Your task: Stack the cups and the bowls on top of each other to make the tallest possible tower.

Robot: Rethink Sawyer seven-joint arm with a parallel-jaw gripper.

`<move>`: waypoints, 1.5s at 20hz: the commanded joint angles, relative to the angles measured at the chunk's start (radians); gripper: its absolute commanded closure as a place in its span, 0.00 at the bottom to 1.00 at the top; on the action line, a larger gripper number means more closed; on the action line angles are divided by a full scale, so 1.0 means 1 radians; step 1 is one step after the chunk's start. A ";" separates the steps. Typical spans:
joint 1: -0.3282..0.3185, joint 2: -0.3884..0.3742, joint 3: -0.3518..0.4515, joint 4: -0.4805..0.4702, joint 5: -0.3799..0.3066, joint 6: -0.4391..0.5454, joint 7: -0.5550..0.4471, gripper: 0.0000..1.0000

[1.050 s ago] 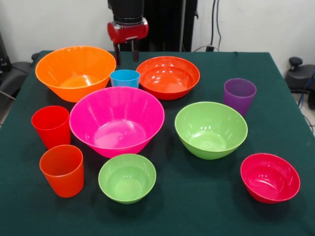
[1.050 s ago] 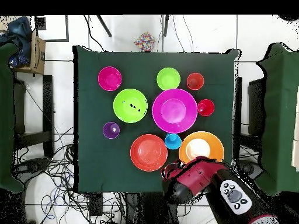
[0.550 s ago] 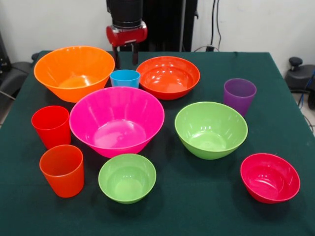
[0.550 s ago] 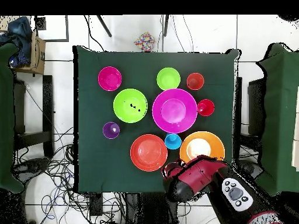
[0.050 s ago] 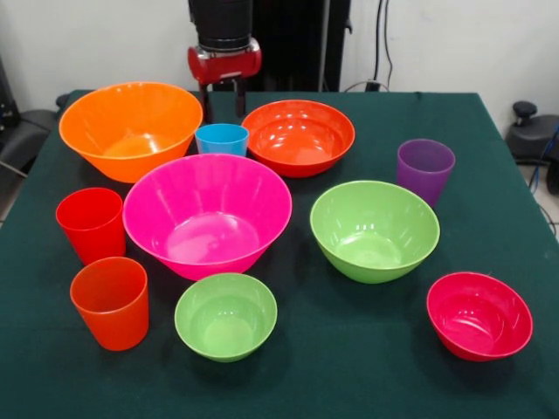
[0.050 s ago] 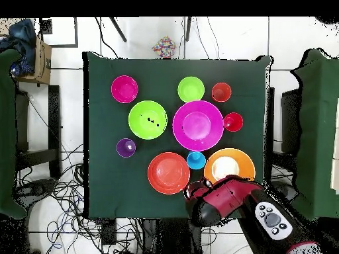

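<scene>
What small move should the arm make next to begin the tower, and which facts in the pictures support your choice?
Probably raise the tool clear of the orange bowl's rim first. Nothing is stacked yet: every cup and bowl stands apart on the table. The tool hangs open at the far edge, behind the blue cup, between the large orange bowl and the shallow red-orange bowl, so the orange bowl's rim is the nearest thing to grasp.

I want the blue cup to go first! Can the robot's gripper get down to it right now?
Probably yes, after rising clear of the orange bowl's rim. The gripper hangs just behind the blue cup with its jaws apart and nothing in them. The cup's top is uncovered, though the orange bowl and red-orange bowl crowd its sides.
</scene>
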 commanded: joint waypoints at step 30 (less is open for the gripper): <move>-0.138 -0.094 0.298 0.000 0.142 0.261 -0.201 0.00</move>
